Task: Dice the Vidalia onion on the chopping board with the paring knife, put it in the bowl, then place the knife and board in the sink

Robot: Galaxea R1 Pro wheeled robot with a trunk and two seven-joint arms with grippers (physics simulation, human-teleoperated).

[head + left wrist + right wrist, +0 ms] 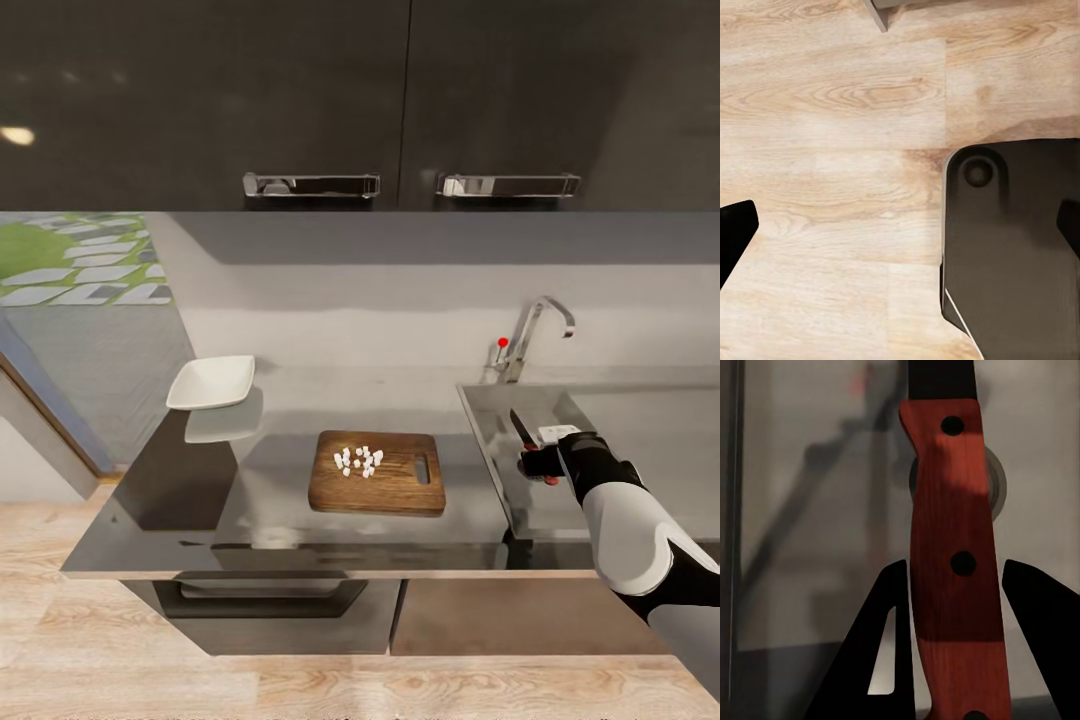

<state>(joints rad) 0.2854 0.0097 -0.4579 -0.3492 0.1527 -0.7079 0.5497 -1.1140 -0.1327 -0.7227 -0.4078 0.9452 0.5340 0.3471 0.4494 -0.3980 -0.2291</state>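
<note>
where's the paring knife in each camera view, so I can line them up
Head view: paring knife right of the chopping board, in the right gripper, over the sink.
Right wrist view: red handle centre frame, between the fingers.
Left wrist view: floor, no knife.
Shared landmark: the sink.

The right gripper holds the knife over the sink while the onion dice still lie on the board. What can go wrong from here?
1. If the paring knife goes into the sink now, the diced onion still lies on the chopping board, not in the bowl.
2. The right gripper holds only the handle; the knife might slip.
</note>
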